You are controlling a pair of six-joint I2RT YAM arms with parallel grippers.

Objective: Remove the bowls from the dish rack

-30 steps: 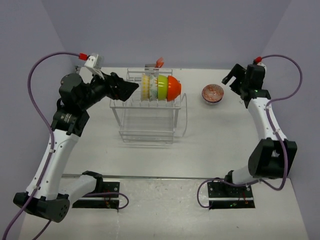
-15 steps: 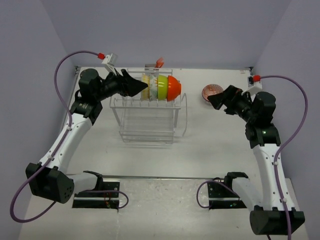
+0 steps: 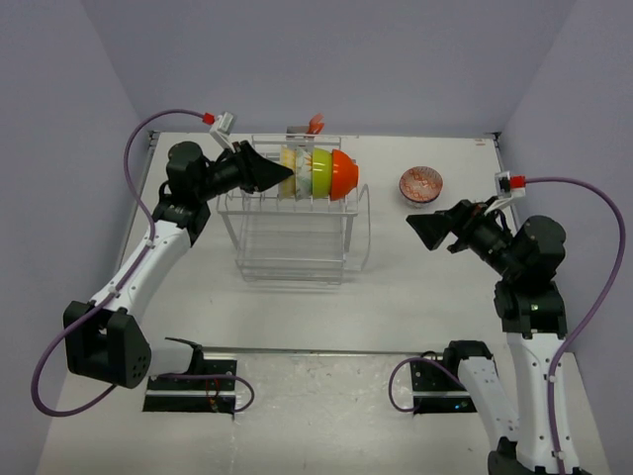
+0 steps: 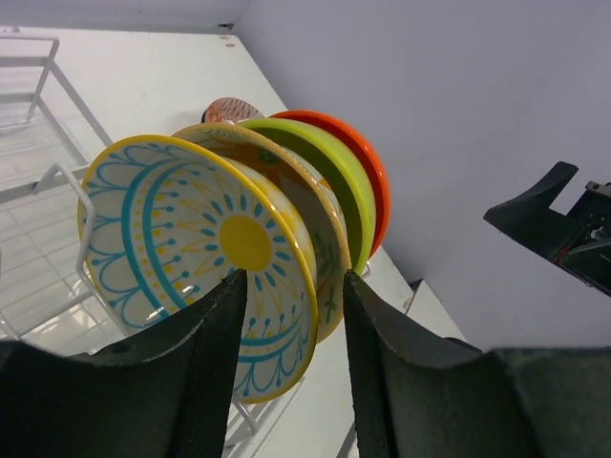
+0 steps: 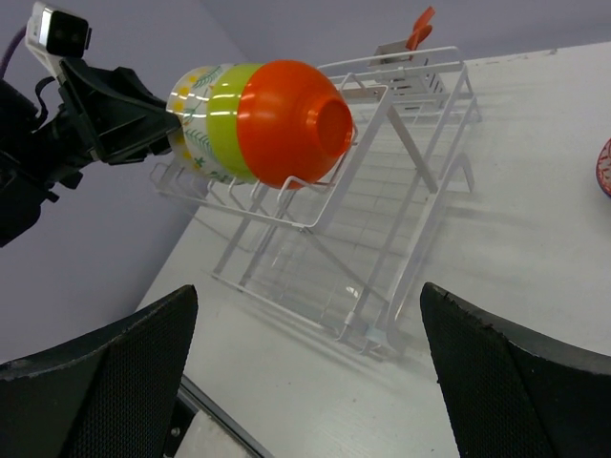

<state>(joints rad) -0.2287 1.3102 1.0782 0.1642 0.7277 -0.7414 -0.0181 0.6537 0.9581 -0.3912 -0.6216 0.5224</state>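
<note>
Several bowls stand on edge in a row on top of the white wire dish rack (image 3: 291, 262): a blue-patterned one with a yellow rim (image 4: 196, 243), a pale floral one (image 4: 329, 253), a lime green one (image 3: 320, 170) and an orange one (image 3: 343, 172). My left gripper (image 3: 280, 174) is at the row's left end. In the left wrist view its fingers (image 4: 221, 353) straddle the blue-patterned bowl's rim, and a gap still shows on the outer side. A red-zigzag bowl (image 3: 421, 184) sits on the table to the right. My right gripper (image 3: 423, 226) hangs wide open, right of the rack.
An orange clip-like piece (image 3: 316, 124) sticks up at the rack's back edge. The rack's lower tier holds nothing. Purple walls close in the table on the left, back and right. The arm bases stand at the near edge.
My left gripper has moved right onto the row's end bowl, and its jaws have narrowed around the rim. The right arm has swung from beside the red-zigzag bowl toward the near side.
</note>
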